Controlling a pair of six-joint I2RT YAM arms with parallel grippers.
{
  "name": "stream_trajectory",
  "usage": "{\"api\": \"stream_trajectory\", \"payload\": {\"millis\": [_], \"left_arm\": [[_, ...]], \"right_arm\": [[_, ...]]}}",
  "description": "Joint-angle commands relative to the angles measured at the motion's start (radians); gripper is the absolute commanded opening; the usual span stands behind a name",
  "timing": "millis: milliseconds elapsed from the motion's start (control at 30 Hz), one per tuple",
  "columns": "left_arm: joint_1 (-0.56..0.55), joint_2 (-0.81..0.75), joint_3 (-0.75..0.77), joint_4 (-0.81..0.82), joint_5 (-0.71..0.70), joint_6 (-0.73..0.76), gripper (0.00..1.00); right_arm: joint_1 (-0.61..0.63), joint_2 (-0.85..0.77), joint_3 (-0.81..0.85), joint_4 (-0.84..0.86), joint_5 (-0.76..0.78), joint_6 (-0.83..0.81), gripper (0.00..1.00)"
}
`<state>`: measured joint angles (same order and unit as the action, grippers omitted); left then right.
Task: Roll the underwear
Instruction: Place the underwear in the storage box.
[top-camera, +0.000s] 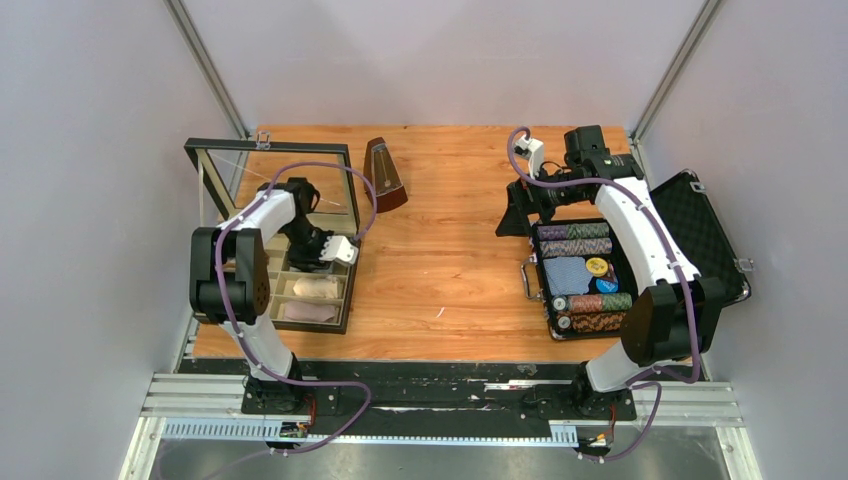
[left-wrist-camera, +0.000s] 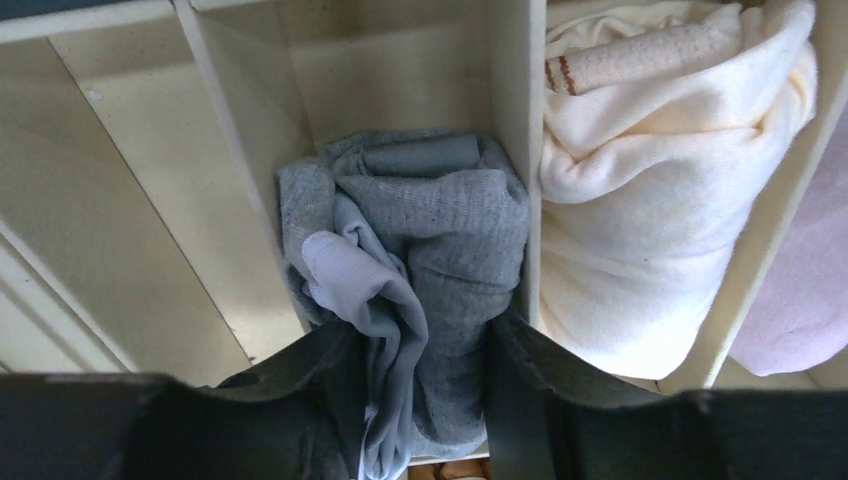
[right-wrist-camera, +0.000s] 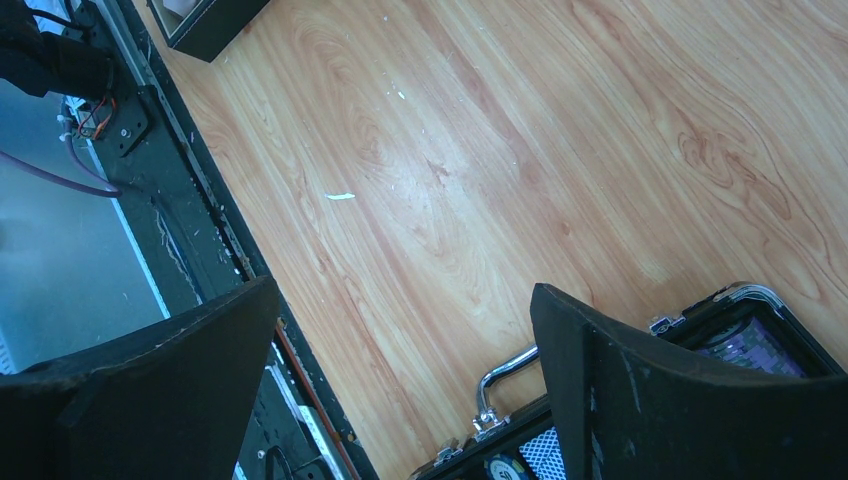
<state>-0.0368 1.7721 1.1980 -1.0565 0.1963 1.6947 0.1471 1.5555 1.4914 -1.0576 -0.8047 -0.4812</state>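
- Bench (top-camera: 440, 250): open black case (top-camera: 700, 225) on the right, holding poker chips (top-camera: 592, 302).
- Divided box (top-camera: 349, 290), left: cream roll (left-wrist-camera: 640, 200); pinkish roll (left-wrist-camera: 800, 290), cut off at the frame edge.
- Underwear (left-wrist-camera: 420, 200), bunched in the compartment beside the cream roll, between the opening fingers of the left end effector (left-wrist-camera: 420, 350), its near end hidden.
- Right end effector (right-wrist-camera: 405, 295) spread above the bench.
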Motion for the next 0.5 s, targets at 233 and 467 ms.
{"api": "stream_trajectory", "payload": {"millis": [233, 467], "left_arm": [[0.010, -0.090, 0.054, -0.076, 0.001, 0.009, 0.59], [0.015, -0.132, 0.057, -0.134, -0.029, 0.035, 0.60]], "right_arm": [[-0.005, 0.011, 0.020, 0.003, -0.030, -0.009, 1.00], [-0.005, 0.014, 0.035, 0.003, -0.032, -0.010, 1.00]]}}
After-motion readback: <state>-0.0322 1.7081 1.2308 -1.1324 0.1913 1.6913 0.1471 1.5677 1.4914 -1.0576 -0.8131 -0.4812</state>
